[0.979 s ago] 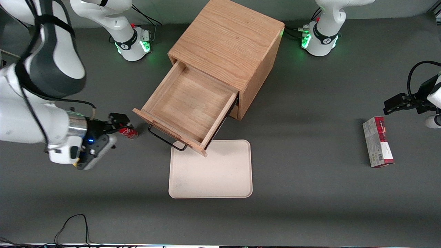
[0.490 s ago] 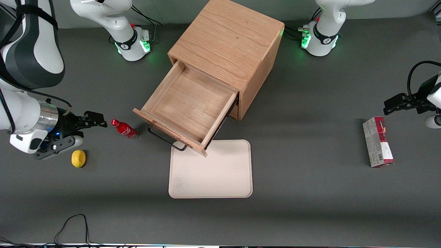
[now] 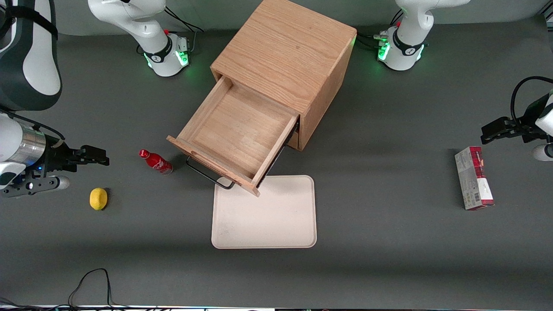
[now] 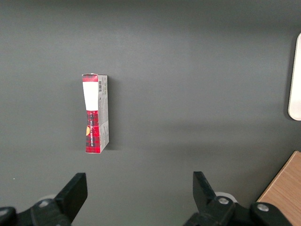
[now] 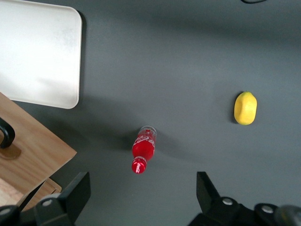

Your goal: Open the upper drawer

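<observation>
Upper drawer [image 3: 235, 140] of the oak cabinet [image 3: 287, 56] is seen pulled well out, its bare wooden floor fully exposed and its black bar handle [image 3: 207, 175] hanging over the edge of the cream tray [image 3: 264, 216]; it lies well apart from the gripper [image 3: 88, 157], toward the parked arm's end of the table, with the red bottle [image 3: 155, 161] standing between the two; in the wrist view the fingers [image 5: 75, 190] are seen spread wide with nothing between them, the bottle [image 5: 142, 155] and the yellow lemon [image 5: 245, 108] both visible below on the grey table [image 3: 389, 242].

Over the last second the gripper has been drawn steadily away from the drawer front: a second ago it hung just beside the bottle, close to the handle; half a second ago it had cleared the bottle; now it is farther off again, and the lemon [image 3: 98, 198], earlier covered by the arm, is left in view just nearer the front camera than the gripper; the drawer itself has not shifted in that time.

From this the task is judged complete; the handle has been released, the drawer is left open, and the arm appears to be retreating; no further pull seems called for.
</observation>
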{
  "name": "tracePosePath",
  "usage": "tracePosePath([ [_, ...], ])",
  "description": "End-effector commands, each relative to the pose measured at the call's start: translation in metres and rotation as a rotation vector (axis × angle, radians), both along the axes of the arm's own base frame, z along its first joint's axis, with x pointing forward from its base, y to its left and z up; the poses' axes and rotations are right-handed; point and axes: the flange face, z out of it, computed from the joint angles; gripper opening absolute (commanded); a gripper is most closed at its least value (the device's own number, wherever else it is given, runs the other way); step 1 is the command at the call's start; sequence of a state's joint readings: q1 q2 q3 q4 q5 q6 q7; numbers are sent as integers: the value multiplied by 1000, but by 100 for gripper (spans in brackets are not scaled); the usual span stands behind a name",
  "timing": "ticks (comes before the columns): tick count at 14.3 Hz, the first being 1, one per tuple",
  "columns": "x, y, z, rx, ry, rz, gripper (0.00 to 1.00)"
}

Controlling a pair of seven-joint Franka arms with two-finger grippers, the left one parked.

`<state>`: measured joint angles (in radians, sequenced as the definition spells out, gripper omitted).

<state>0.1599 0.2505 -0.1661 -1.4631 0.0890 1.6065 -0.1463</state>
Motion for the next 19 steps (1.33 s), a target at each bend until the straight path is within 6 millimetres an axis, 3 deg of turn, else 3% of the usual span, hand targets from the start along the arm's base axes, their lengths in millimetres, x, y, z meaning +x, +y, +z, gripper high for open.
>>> tracePosePath([
  [1, -25, 1, 8, -4, -3, -21, 100],
  [11, -47, -4, 16, 7, 4, -14, 100],
  [14, -63, 23, 37, 12, -55, 44, 100],
  [17, -83, 20, 56, 11, -73, 43, 100],
  [19, -83, 11, 56, 11, -72, 28, 100],
])
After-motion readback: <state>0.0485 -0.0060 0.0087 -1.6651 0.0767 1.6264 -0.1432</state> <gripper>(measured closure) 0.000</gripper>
